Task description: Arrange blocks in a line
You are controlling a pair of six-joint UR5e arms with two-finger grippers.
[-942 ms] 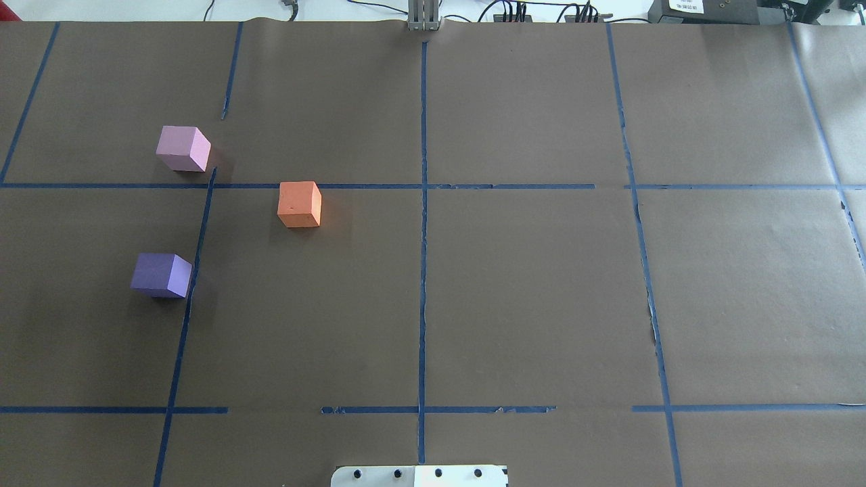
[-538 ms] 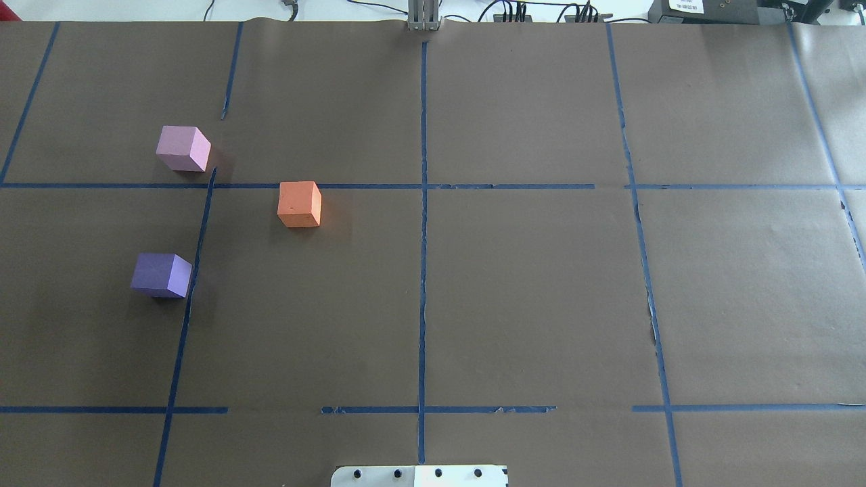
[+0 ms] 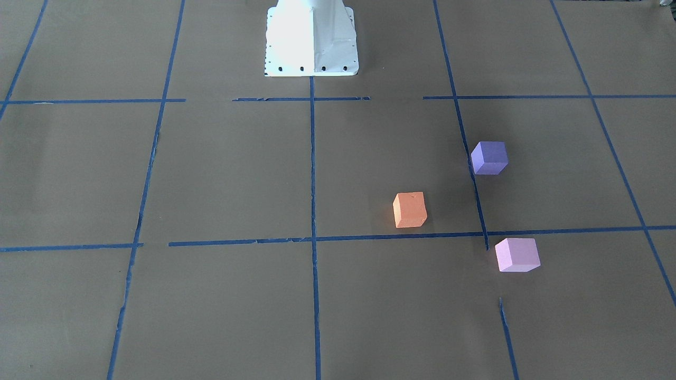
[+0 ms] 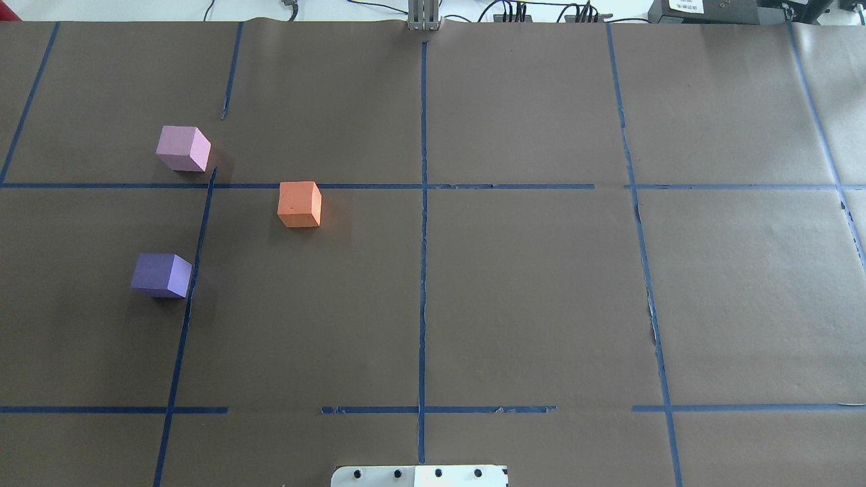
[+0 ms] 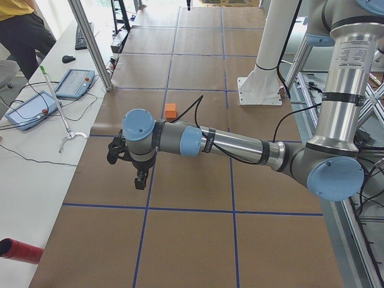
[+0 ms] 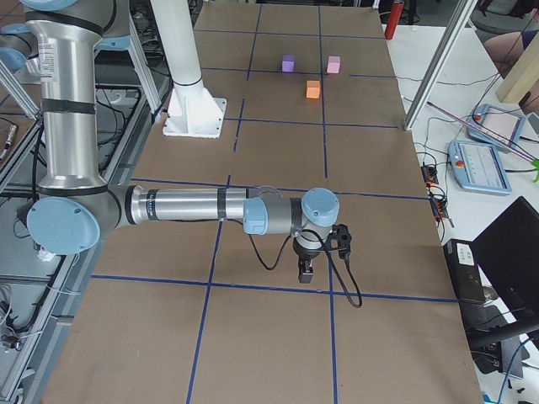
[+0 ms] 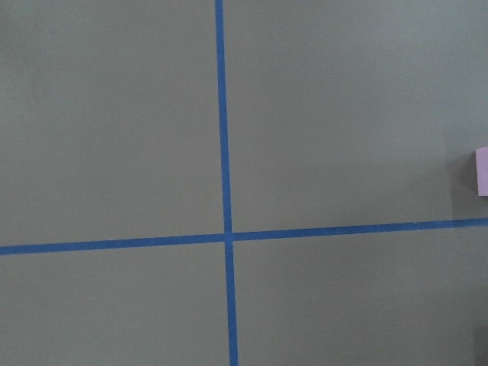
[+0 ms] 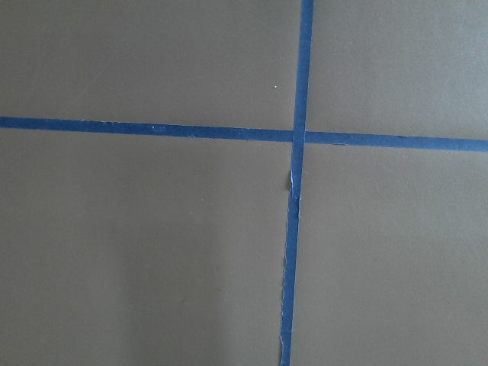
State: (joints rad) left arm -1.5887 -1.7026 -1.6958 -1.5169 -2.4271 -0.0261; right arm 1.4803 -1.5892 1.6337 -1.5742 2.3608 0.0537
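While the three blocks are sitting apart from one another on the robot's left half of the table [image 4: 528, 291], they aren't forming a line: orange block [image 4: 298, 204] is resting just beside a cross tape line [image 4: 365, 186] on the robot's side, pink block [image 4: 183, 149] is lying beyond it & further left, purple block [image 4: 161, 275] is sitting nearest the base. Left gripper [image 5: 140, 182] is hanging over the paper, apart from them; right gripper [image 6: 306, 273] is hovering twd the opposite end. Can't tell whether either is spread or pressed together, side views only
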